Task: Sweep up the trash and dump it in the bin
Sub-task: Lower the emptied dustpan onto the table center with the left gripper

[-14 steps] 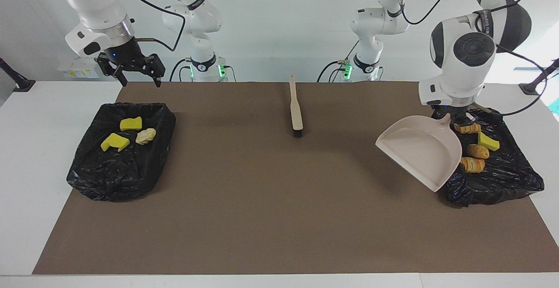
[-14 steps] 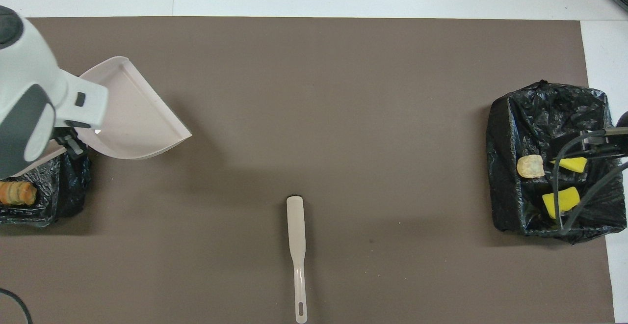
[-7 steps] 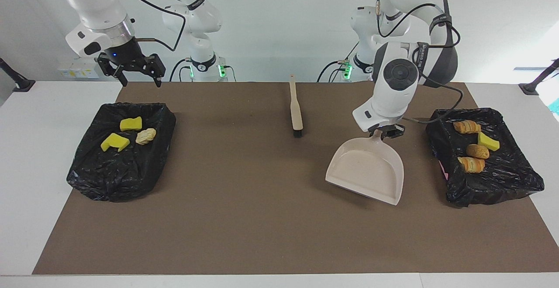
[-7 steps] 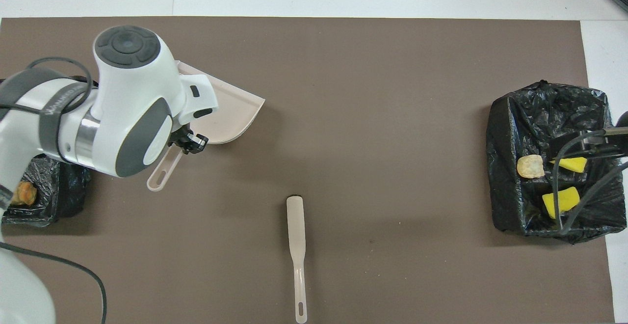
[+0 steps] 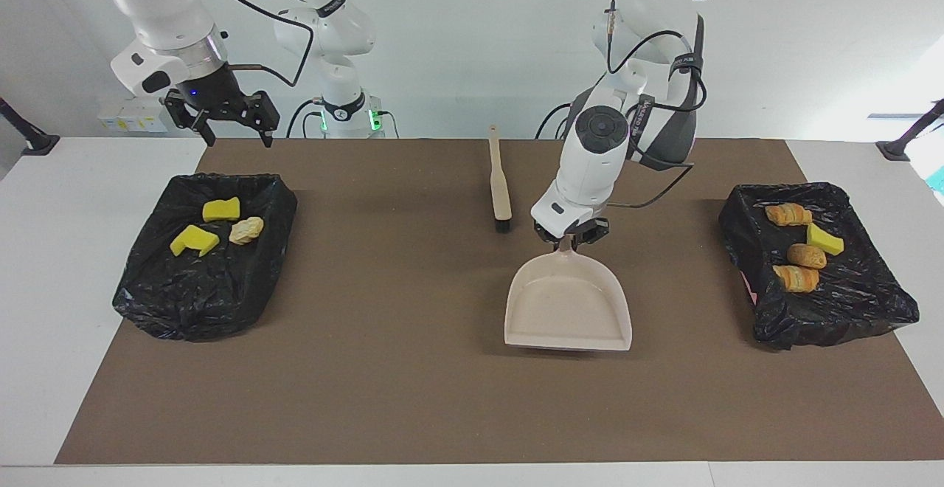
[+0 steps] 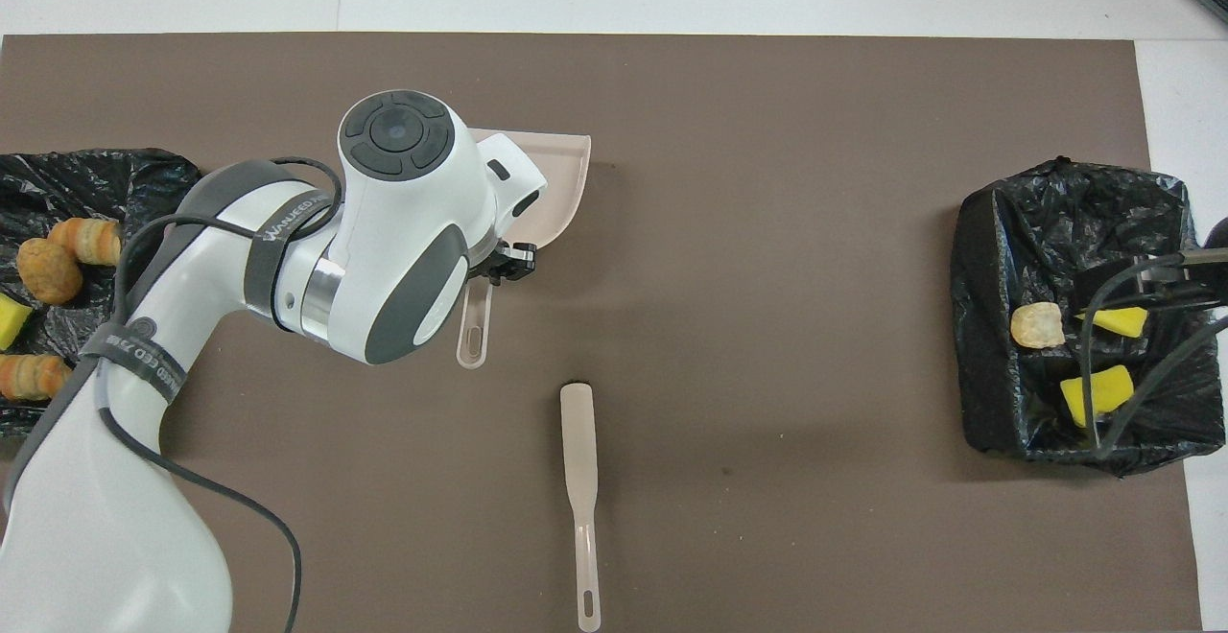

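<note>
Robotics lab bench: two white multi-joint robot arms (image 5: 605, 155) bolted at the edge of a white table (image 5: 74, 251), brown rectangular mat (image 5: 413, 398) as workspace, bare white wall (image 5: 472, 37), exposed black cabling (image 5: 649, 44).

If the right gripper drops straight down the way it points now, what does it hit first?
Probably the black bin bag at its near rim. The right gripper, open and empty, hangs about over that edge, so it could instead land on the mat just short of it.

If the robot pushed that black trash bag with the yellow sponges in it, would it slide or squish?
The black bag would probably squish first: it looks crinkled and floppy. Its load is likely light, just two yellow sponge pieces and a pale scrap, so it may also slide.
</note>
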